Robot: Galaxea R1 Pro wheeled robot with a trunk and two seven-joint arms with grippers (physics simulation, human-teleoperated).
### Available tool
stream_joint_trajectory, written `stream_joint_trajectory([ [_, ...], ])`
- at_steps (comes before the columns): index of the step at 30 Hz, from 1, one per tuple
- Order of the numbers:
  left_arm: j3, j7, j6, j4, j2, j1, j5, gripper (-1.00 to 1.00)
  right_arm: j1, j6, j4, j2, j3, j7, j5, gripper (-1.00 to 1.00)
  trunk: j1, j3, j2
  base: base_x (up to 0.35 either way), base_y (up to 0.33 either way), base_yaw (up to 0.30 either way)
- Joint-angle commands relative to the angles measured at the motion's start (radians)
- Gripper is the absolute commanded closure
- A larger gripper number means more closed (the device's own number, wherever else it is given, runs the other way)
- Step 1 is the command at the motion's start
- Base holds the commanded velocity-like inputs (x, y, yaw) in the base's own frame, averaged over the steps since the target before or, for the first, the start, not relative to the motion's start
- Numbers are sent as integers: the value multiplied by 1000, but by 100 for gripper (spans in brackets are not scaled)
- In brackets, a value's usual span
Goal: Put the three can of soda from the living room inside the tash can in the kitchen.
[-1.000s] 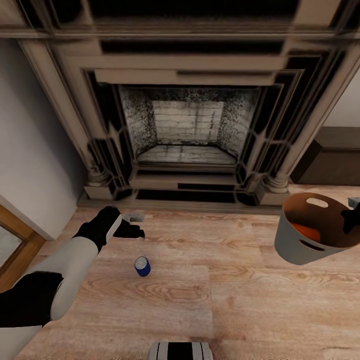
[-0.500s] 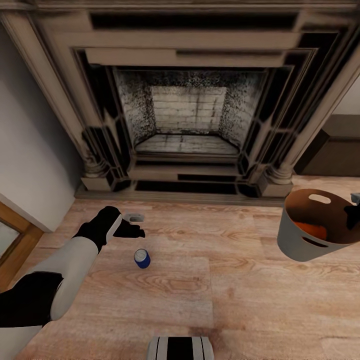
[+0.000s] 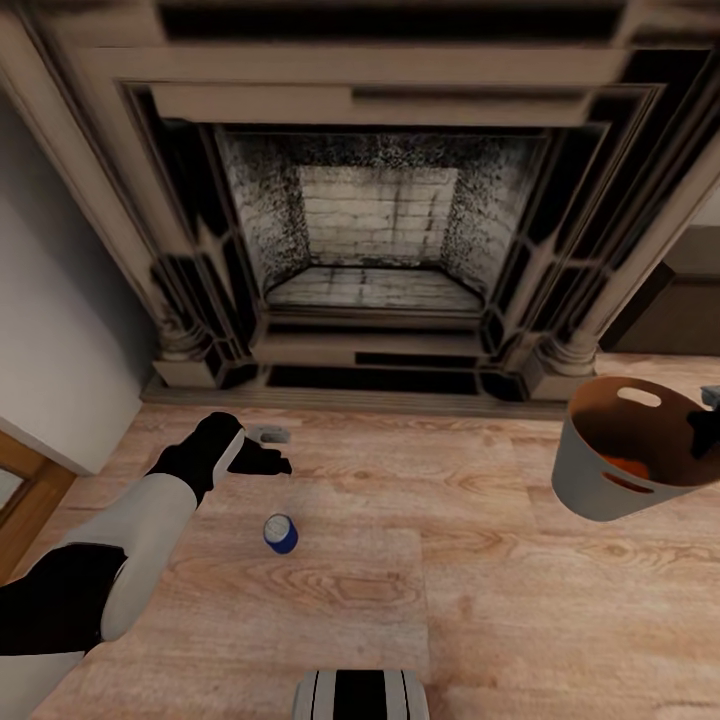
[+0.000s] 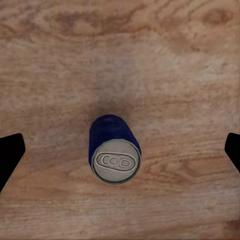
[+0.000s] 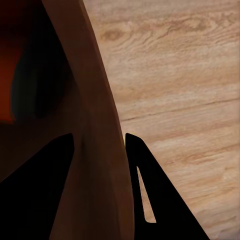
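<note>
Left gripper (image 3: pixel 268 450), at the end of a white forearm with a black wrist, held above the light wood plank floor (image 3: pixel 450 560) with its jaws spread wide; in the left wrist view the two dark fingertips (image 4: pixel 10 155) stand at opposite edges of the picture, well apart from the can between them. Dark blue soda can (image 3: pixel 281 533) with a silver top, upright on the floor just below and beside the left gripper, untouched (the pull tab is plain in the left wrist view (image 4: pixel 115 150)).

Right gripper (image 3: pixel 705 430), at the right edge of the head view, clamped on the rim of the trash can (image 3: pixel 590 480); in the right wrist view one dark finger (image 5: pixel 37 195) lies inside the glossy brown wall (image 5: pixel 95 150) and the other outside it, both pressed to the wall. The bin, light grey outside, hangs clear of the floor, tilted with its mouth toward the camera and a slot handle cut near the rim. Something bright orange (image 3: pixel 628 467) lies at its bottom (whether one can or two cannot be told).

Behind, a dark ornate fireplace (image 3: pixel 380 200) with a pale brick back stands against the wall, facing the robot.
</note>
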Motion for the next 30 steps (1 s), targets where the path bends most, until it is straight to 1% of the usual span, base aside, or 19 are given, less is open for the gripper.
stream_joint_trajectory([
  [1, 0, 1, 0, -1, 0, 0, 0, -100, 0, 0, 0, 0, 6, -1, 2, 100, 0, -1, 0, 74, 0, 0],
  [4, 1, 2, 0, -3, 0, 0, 0, -100, 0, 0, 0, -1, 6, -1, 2, 100, 0, -6, 0, 39, 0, 0],
  [15, -1, 11, 1, 0, -2, 0, 0, -100, 1, 0, 0, -1, 7, -1, 2, 100, 5, -64, -3, 5, 0, 0],
  [23, -2, 12, 1, 3, -9, 0, 0, -100, 1, 0, 0, 0, 7, -1, 2, 100, 8, -106, -5, 0, 0, 0],
  [27, -1, 11, 1, -3, -10, 0, 0, -100, 1, 0, 0, -2, 9, -1, 2, 100, 8, -112, -5, 0, 0, 0],
  [30, 0, 7, 1, -6, -11, 0, 0, -100, 1, 0, -1, -1, 22, -1, 2, 100, 8, -116, -5, 0, 3, 0],
])
